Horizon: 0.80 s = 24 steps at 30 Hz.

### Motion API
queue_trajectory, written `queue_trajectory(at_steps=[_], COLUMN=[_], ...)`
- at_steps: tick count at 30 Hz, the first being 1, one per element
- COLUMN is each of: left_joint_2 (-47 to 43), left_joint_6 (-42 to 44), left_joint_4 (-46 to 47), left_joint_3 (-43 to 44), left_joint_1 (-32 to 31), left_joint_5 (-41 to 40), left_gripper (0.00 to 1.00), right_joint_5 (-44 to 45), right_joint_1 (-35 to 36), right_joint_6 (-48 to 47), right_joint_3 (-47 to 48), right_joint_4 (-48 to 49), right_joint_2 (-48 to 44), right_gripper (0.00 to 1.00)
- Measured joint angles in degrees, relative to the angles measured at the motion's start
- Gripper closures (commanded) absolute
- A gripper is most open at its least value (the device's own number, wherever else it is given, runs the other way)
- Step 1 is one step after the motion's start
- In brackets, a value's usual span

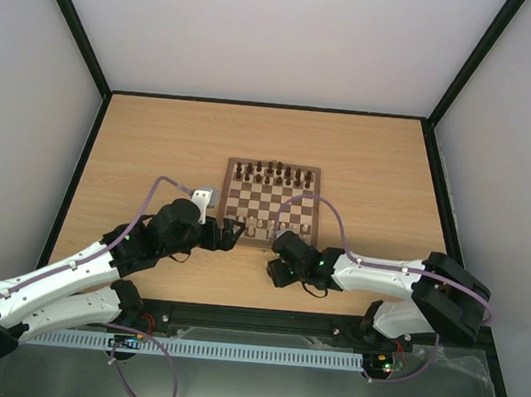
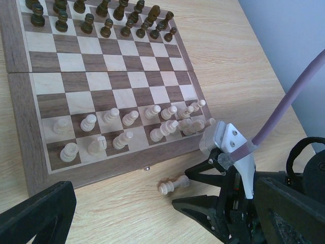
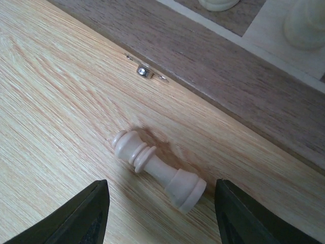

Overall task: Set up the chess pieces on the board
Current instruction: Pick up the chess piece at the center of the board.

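cream-white wood is lying on its side on the tabletop between my right jaws: one of the chess pieces, just off the near edge of the board. my right gripper is straddling it, partly open, gripping nothing; my left gripper is gaping wide, empty. beyond, the rest are standing across the two near rows, so i'm judging little left. bare tabletop is giving room nearside; the board's edge is crowding the far side.

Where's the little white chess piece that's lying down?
The piece lies on the table just off the board's near edge, between the right gripper's fingers in the right wrist view.
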Motion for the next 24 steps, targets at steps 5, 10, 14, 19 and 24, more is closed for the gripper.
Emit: queue_trajectory(at_steps=[5, 10, 14, 19, 24], left_joint_2=[0.2, 0.2, 0.2, 0.7, 1.0], left_joint_6=[0.0, 0.0, 0.0, 0.0, 0.0], left_joint_4=[0.0, 0.1, 0.1, 0.2, 0.2], left_joint_3=[0.0, 0.0, 0.0, 0.0, 0.0], left_joint_1=[0.0, 0.0, 0.0, 0.0, 0.0], left_joint_5=[0.0, 0.0, 0.0, 0.0, 0.0], left_gripper=[0.01, 0.01, 0.01, 0.01, 0.01], right_joint_5=[0.3, 1.0, 1.0, 1.0, 1.0], right_joint_1=[0.0, 0.0, 0.0, 0.3, 1.2], right_joint_6=[-0.6, -0.9, -1.2, -1.6, -1.6], right_joint_3=[1.0, 2.0, 2.6, 2.6, 2.6], right_joint_4=[-0.2, -0.3, -0.4, -0.4, -0.5], right_joint_2=[1.1, 2.1, 3.1, 3.6, 3.6], right_gripper=[0.42, 0.43, 0.49, 0.49, 0.54])
